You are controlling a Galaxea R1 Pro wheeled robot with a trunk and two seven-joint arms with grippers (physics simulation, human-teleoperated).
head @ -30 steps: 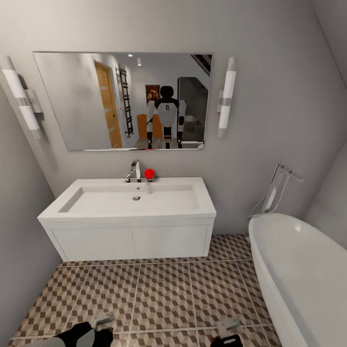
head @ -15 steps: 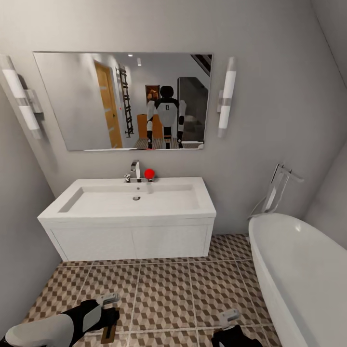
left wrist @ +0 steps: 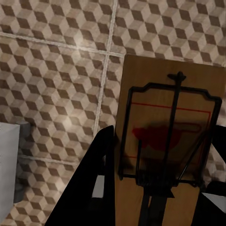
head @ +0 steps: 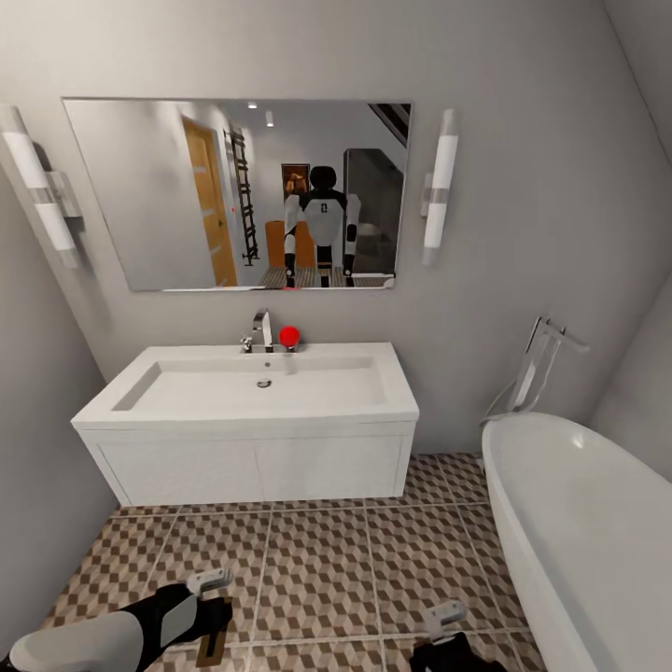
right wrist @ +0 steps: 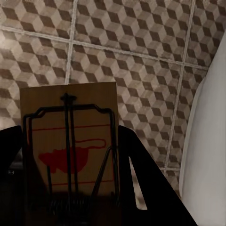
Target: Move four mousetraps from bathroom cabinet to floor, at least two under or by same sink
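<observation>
Closest to the cam, both arms sat low at the btm edge of the head view. Left gripper was clamped on a mousetrap, its dark fingers pressed to both long edges of the tan board; wire bar and red mark faced the wrist cam. In the head view a sliver of that trap poked out under the gripper, above the bathroom floor. Right gripper was likewise closed on a second mousetrap, fingers hugging its sides, w/ cube-pattern tiles behind it and the white bathtub wall just beside.

Further back, the tiles ran up to the bathroom sink, a white basin on a boxy vanity w/ a chrome tap and a red ball next to it. Tub on the right. On the wall: a mirror showing the robot's reflection, w/ a tube light on each side.
</observation>
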